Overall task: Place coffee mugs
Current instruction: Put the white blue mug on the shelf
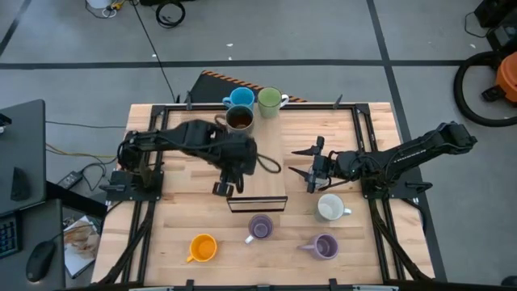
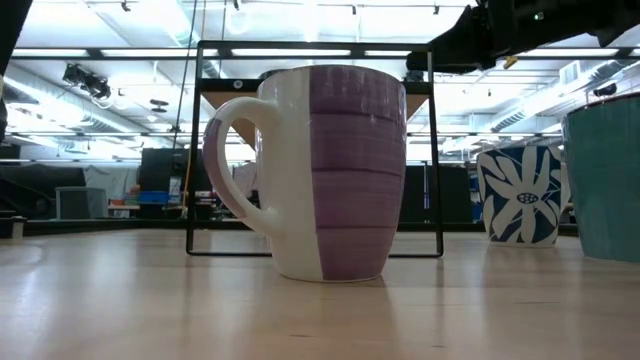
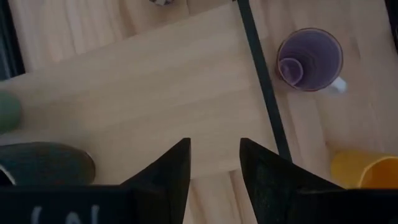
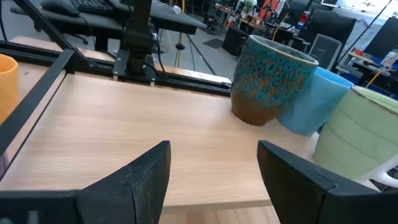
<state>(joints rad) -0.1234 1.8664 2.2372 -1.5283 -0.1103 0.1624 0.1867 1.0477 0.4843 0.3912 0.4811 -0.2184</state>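
Lavender mugs [image 1: 260,227] number two; blue, green, brown, orange, white, blue-and-white one each.

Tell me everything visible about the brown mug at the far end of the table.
The brown mug stands upright at the table's far edge. In the right wrist view it looks like glazed ceramic, speckled teal above and brown toward the base, tapering downward, its handle not visible. From above its inside looks dark brown. It sits right beside the blue mug, apparently touching it. No gripper touches it.

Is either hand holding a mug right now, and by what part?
Neither. The left hand and the right hand are both open, with nothing between their fingers.
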